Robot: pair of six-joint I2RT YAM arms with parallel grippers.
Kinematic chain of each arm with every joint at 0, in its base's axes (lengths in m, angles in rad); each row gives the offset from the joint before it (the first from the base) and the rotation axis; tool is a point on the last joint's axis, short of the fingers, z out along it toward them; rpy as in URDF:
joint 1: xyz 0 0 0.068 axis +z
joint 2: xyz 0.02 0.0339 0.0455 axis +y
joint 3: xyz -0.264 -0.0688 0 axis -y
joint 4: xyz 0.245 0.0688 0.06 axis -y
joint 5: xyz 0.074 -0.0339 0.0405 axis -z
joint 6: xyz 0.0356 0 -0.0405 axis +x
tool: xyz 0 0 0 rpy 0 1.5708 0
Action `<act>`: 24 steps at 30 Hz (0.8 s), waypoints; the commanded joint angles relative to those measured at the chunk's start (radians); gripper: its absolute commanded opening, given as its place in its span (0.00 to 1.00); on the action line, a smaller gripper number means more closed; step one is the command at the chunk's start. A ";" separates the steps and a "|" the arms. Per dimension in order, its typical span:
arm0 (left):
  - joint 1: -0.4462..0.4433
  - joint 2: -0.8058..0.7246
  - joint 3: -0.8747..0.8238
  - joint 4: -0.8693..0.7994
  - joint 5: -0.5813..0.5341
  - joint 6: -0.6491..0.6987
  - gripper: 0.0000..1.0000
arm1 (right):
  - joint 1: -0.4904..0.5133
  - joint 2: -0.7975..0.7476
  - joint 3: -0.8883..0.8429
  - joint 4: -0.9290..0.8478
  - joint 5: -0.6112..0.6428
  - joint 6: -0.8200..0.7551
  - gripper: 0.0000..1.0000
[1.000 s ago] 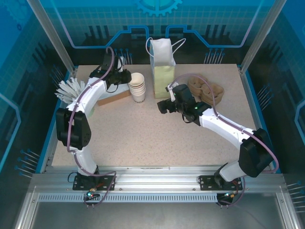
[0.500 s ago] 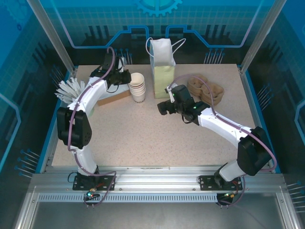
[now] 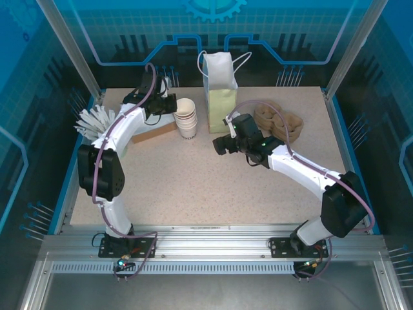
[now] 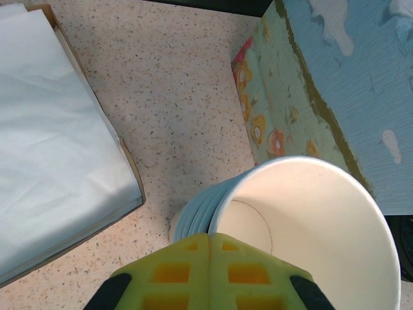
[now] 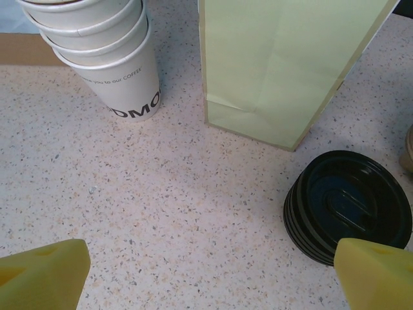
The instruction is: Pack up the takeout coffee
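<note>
Top external: the left gripper (image 3: 166, 103) sits beside the stack of white cups (image 3: 186, 117); the right gripper (image 3: 221, 143) is held well above the table in front of the paper bag (image 3: 221, 97). Left wrist: the yellow pads (image 4: 174, 274) are pressed together, pinching the top cup (image 4: 310, 219) at its near rim. Right wrist: the fingertips (image 5: 45, 271) are spread wide; a stack of black lids (image 5: 348, 206) lies beside the bag; a brown object (image 5: 408, 152), cut off at the edge, cannot be identified. Where the takeout coffee stands cannot be told.

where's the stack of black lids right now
In the right wrist view the stack of black lids sits on the table at lower right, close beside the green paper bag; the stack of white cups stands further left.
</note>
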 commanded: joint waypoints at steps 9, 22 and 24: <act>-0.006 -0.120 0.109 -0.042 0.002 0.016 0.02 | 0.013 -0.038 0.061 -0.070 -0.016 0.003 0.99; -0.132 -0.568 -0.178 0.022 -0.073 -0.019 0.02 | -0.096 -0.145 0.152 -0.276 -0.052 -0.035 0.99; -0.180 -0.623 -0.281 0.050 -0.074 -0.044 0.02 | -0.148 -0.142 0.143 -0.297 -0.087 -0.022 0.99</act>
